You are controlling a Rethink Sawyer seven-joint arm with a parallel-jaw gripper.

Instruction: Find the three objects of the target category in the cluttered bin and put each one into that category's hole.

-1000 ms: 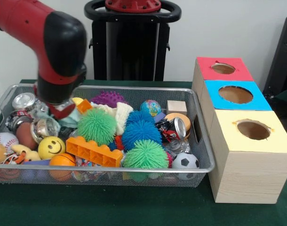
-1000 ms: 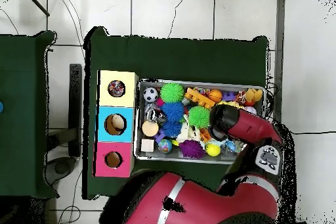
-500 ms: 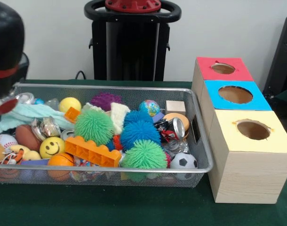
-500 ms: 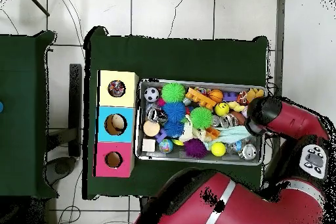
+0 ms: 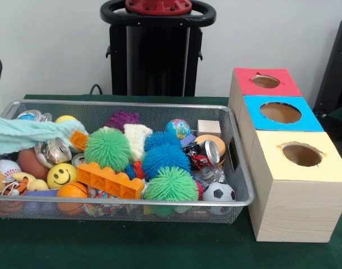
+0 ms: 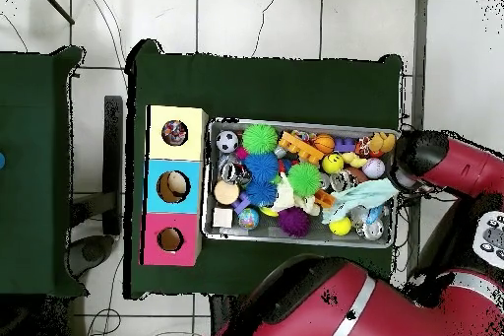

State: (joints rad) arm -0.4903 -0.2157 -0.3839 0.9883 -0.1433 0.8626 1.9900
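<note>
Wire-mesh bin (image 5: pixel 238 168) sits on the green worktop (image 5: pixel 160 246), packed with toys. A pale teal cloth (image 5: pixel 25 134) is stretched taut from the clutter out past the bin's end; in the front view it runs off toward 9 o'clock, lifted above the other items. In the overhead view the same cloth (image 6: pixel 362 194) spans from the bin's middle toward 3 o'clock, its far end meeting the arm's black end piece, the gripper (image 6: pixel 406 182), which hangs at the bin's 3 o'clock rim. The cloth's end is at the gripper and looks pulled by it, but the fingers are hidden, so I cannot tell how wide they stand. In the front view only a dark sliver of the arm shows at the 9 o'clock edge. Under and beside the cloth: a yellow smiley ball (image 5: pixel 61 175), an orange toy brick (image 5: pixel 110 180), three spiky balls, green (image 5: pixel 107 149), blue (image 5: pixel 167 158), green (image 5: pixel 172 184), a soccer ball (image 5: pixel 219 193), a purple spiky ball (image 5: pixel 121 119), and a small wooden cube (image 5: pixel 210 128). At the bin's 3 o'clock side in the front view stands a wooden box row with three holes: red top (image 5: pixel 266 82), blue top (image 5: pixel 281 112), yellow top (image 5: pixel 301 154). The cloth lies well apart from all three holes.
</note>
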